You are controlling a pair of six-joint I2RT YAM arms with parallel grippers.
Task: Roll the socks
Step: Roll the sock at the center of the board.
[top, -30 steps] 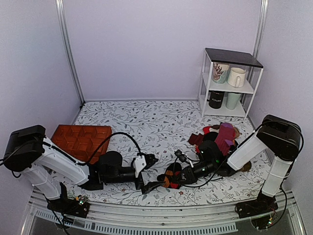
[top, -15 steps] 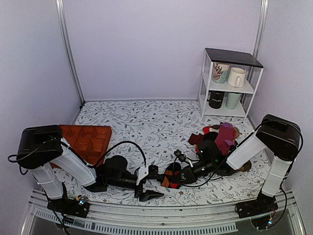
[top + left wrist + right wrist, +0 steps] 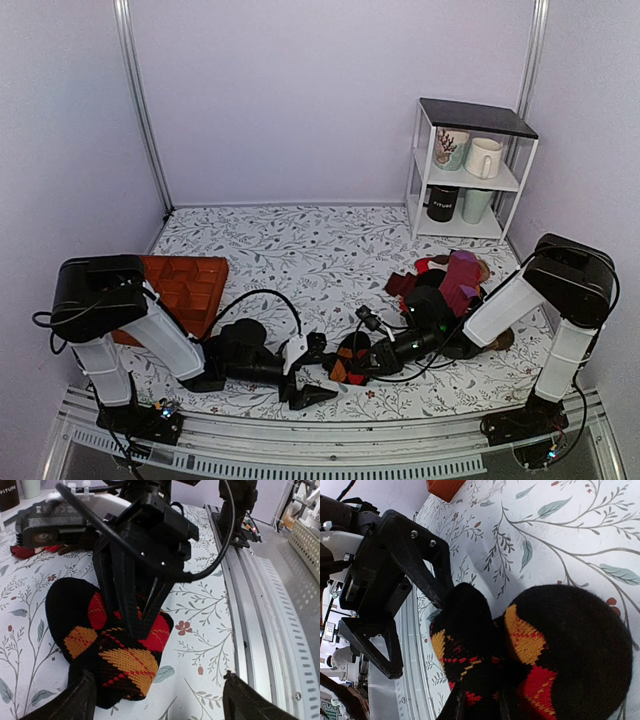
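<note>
I am pinching the socks (image 3: 349,360) in my right jaws, closed tight on the knit, near the front edge of the tabletop (image 3: 300,250). The bundle is lying flat. Its long axis seems to be running front to back, one rounded end pointing toward the back, and my left jaws are spread wide just beside it, holding nothing.
</note>
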